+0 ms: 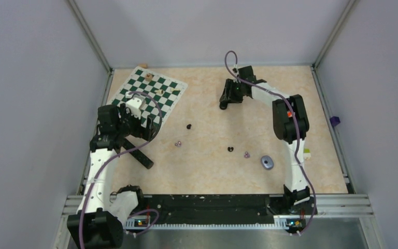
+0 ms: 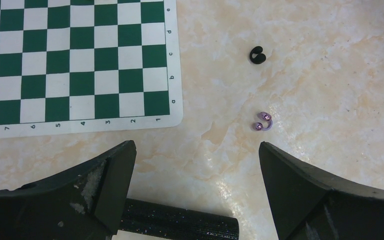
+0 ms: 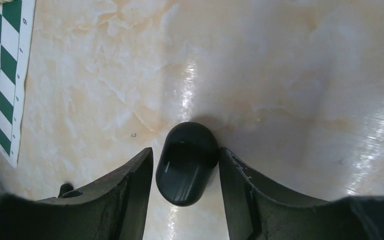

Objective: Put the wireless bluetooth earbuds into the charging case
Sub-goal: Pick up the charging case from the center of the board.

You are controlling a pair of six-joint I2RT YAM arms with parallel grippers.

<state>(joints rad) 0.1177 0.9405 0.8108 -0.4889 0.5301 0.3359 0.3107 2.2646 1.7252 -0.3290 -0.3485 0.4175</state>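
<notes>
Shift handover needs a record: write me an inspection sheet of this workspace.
Surface: beige marbled tabletop, glossy.
Job's things: two glossy black earbuds and two pale purple earbuds loose on it; blue-grey oval case near the right arm; dark oval case at far centre.
Clutter: green-and-white chess mat with small chess pieces, far left.
Grippers: left gripper open, empty; right gripper straddling the dark case, grip unconfirmed.
Cables: purple cables looped along both arms.
Surroundings: pale walls, aluminium frame; small purple object beyond the right rail.

Robotics lab cell: grey walls (image 1: pixel 31 78) and aluminium frame (image 1: pixel 90 36) enclose the robot's table (image 1: pixel 212 104).
</notes>
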